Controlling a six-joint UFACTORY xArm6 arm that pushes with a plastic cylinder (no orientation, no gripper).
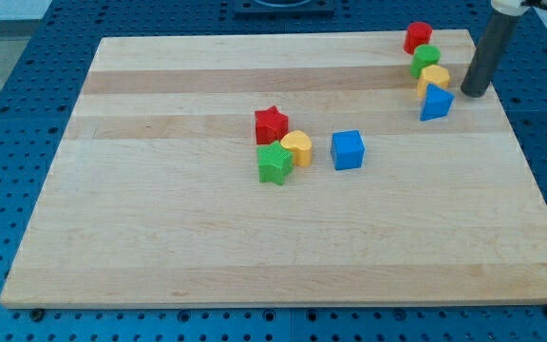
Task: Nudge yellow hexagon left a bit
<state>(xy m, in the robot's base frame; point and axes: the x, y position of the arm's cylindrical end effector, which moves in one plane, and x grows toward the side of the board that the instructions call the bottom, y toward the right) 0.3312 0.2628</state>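
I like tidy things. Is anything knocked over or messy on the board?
Nothing stands out. My tip is right of the yellow hexagon, which sits in a neat line with the red block, green block and blue block.

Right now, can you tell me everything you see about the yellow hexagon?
The yellow hexagon is a small, chunky block, plain yellow and smooth, like plastic. It lies flat on the wooden board near the view's top right corner. It is third in a tight column: the green block sits just above it and the blue triangle just below, both seeming to touch it and the triangle partly hiding its edges. My tip rests close on its right, with a small gap between.
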